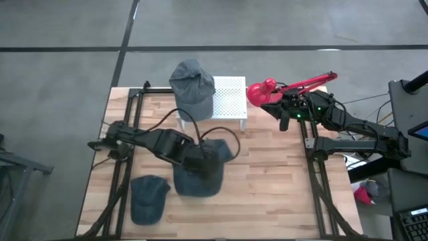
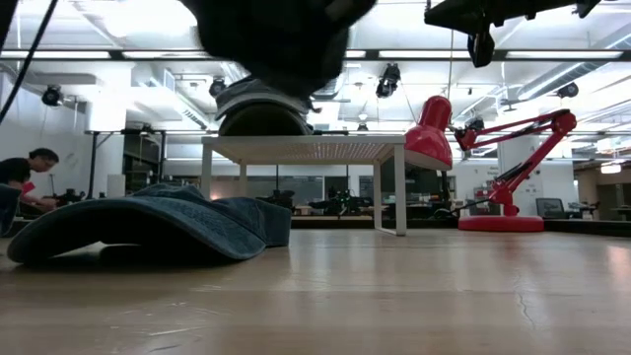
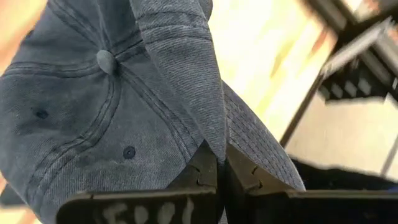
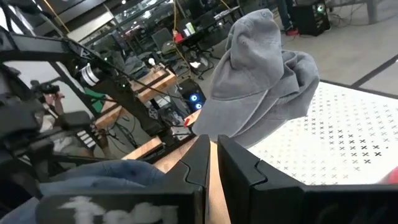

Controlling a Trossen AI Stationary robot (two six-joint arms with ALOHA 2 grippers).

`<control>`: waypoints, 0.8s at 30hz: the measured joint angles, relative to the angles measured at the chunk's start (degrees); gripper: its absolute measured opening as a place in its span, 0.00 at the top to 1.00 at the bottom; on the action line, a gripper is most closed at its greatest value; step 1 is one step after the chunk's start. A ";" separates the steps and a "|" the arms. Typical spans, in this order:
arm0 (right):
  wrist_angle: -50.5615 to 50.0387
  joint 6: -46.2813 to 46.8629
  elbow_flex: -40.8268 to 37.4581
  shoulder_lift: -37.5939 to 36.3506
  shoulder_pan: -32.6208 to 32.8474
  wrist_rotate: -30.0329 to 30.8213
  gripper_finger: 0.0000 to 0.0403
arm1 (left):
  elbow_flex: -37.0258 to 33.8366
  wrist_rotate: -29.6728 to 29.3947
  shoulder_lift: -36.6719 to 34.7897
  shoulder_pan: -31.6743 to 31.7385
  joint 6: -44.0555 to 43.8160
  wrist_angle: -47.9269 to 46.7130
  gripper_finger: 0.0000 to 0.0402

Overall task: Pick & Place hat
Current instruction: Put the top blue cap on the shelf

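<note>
My left gripper [image 1: 202,158] is shut on a dark blue cap [image 1: 197,177], held above the middle of the table. In the low view this cap [image 2: 281,39] shows at the top, clear of the tabletop. A second blue cap [image 1: 148,198] lies by its open side on the table at the near left and also shows in the low view [image 2: 148,225]. A grey cap [image 1: 192,86] sits on a white perforated stand [image 1: 231,100] at the far middle. My right gripper [image 1: 284,119] is shut and empty, raised at the far right beside the stand. My left gripper pinches a raised fold of the dark blue cap's cloth [image 3: 210,127] between its two fingers [image 3: 202,171], off to one side of the top button [image 3: 107,61]. The cap hangs below the fingers, lifted clear of the table.
A red desk lamp [image 1: 281,88] stands at the far right, close to my right gripper. The white stand's legs [image 2: 399,192] rest on the table at the far middle. Bare wood lies at the near right [image 1: 274,194]. A person [image 2: 25,177] sits in the room beyond.
</note>
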 joint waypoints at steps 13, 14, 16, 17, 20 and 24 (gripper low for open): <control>-3.84 2.90 0.00 0.14 0.04 -0.37 0.93 | 1.08 -7.25 4.37 4.58 1.90 13.19 1.00; -4.71 4.70 0.00 0.18 0.06 -0.84 0.93 | 1.09 -7.71 4.52 4.86 2.57 13.70 1.00; -6.91 6.92 0.00 0.20 0.07 -2.92 0.93 | 1.09 -8.10 4.74 5.34 4.08 14.81 1.00; -7.85 7.01 0.00 0.20 0.07 -4.25 0.93 | 1.09 -8.41 4.78 5.47 4.88 15.24 1.00; -9.42 7.67 0.00 0.20 0.08 -8.20 0.93 | 0.93 -9.98 4.78 5.65 7.06 15.22 1.00; -8.47 11.22 0.00 0.17 0.04 -11.24 0.93 | 0.76 -13.68 4.78 5.64 10.74 15.19 1.00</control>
